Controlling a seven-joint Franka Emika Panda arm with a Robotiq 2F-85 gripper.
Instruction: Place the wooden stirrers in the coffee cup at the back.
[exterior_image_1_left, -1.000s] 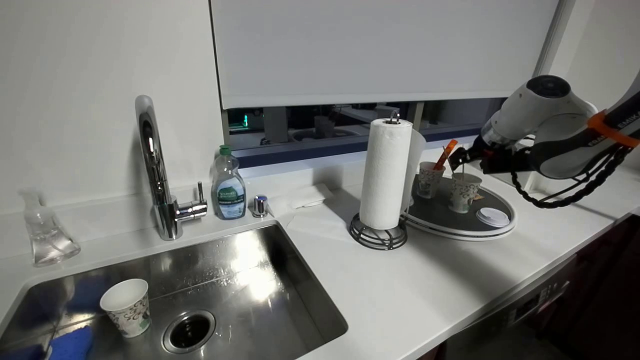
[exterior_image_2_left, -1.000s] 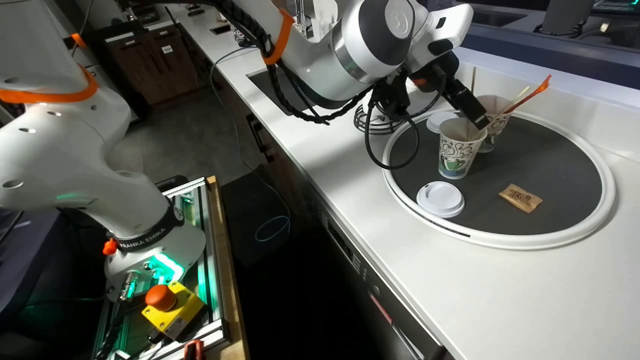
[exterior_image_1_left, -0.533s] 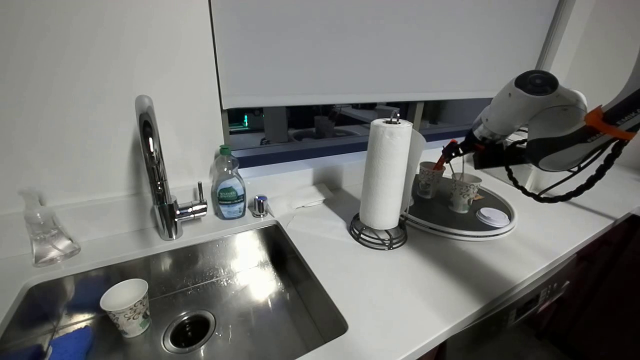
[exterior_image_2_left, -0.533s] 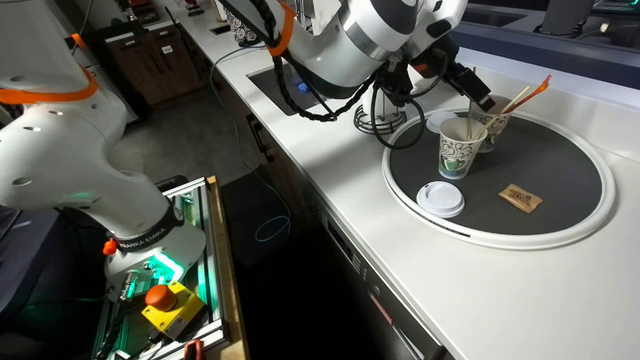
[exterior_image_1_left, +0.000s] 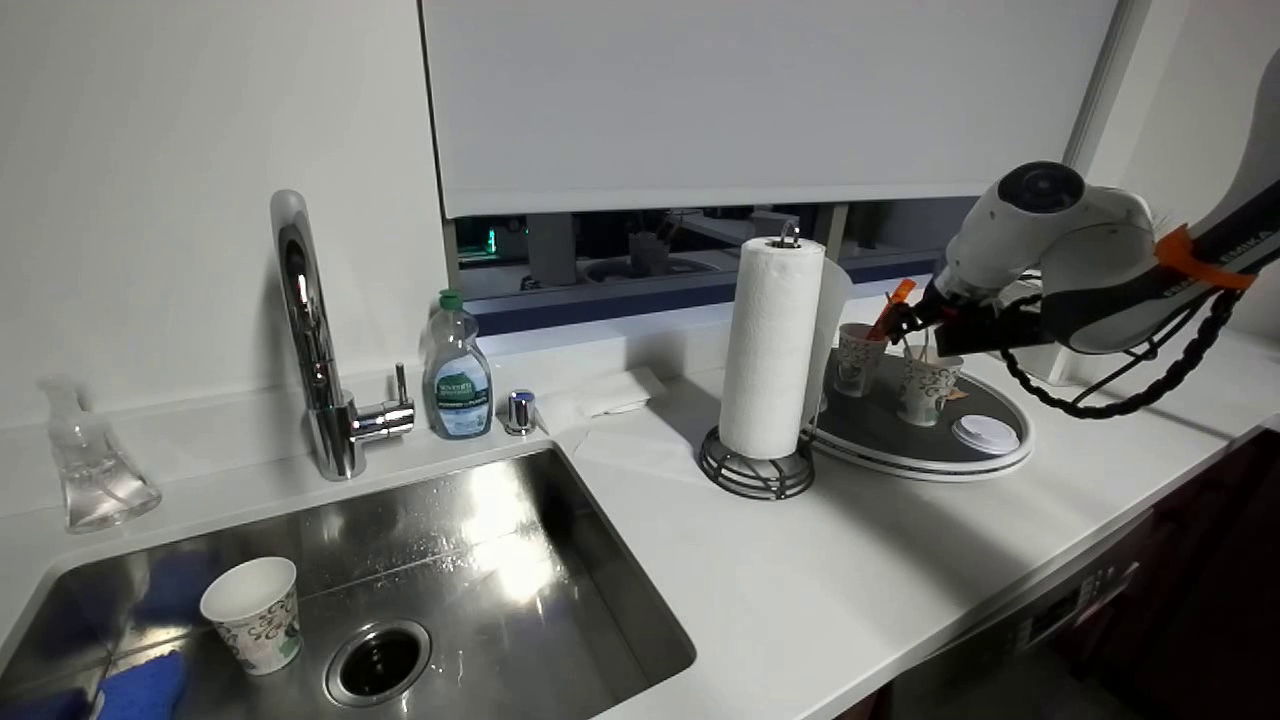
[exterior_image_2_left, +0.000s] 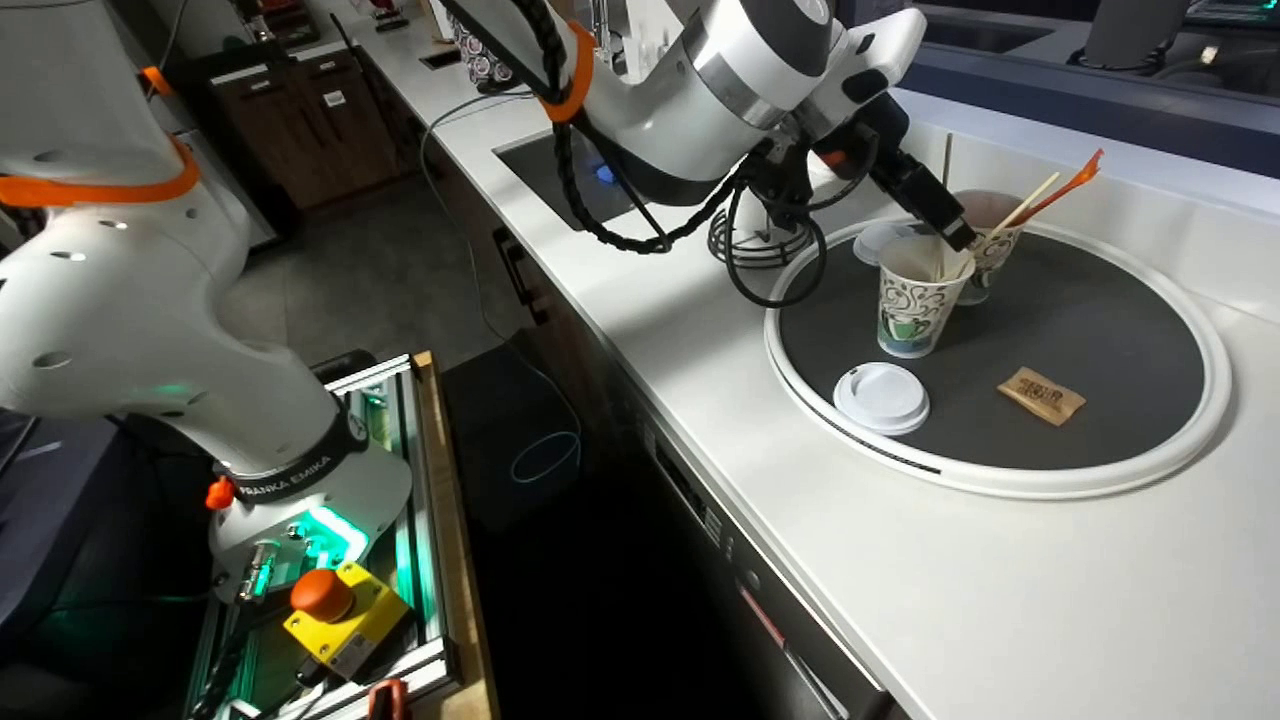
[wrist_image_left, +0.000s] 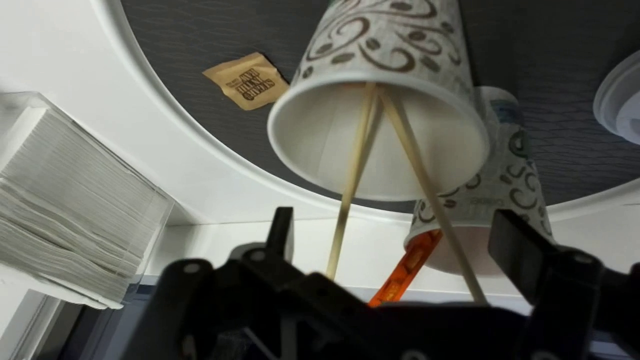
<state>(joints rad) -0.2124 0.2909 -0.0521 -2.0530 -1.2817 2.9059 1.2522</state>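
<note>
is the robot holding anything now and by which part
Nothing is held: the tool is open, the wooden stirrers showing between its fingers but standing in the nearer paper coffee cup.

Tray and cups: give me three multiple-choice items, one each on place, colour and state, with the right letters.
1. Where are the wooden stirrers?
A. In the sink
B. In a paper cup on the tray
C. Flat on the counter

2. What colour is the sugar packet?
A. Brown
B. Blue
C. Green

3. How do the jaws stand?
A. Shut on a lid
B. Shut, holding nothing
C. Apart

1 B: the wrist view shows them poking out of its mouth.
2 A: its paper is light brown there.
3 C: the wrist view shows a wide gap between them.
</note>
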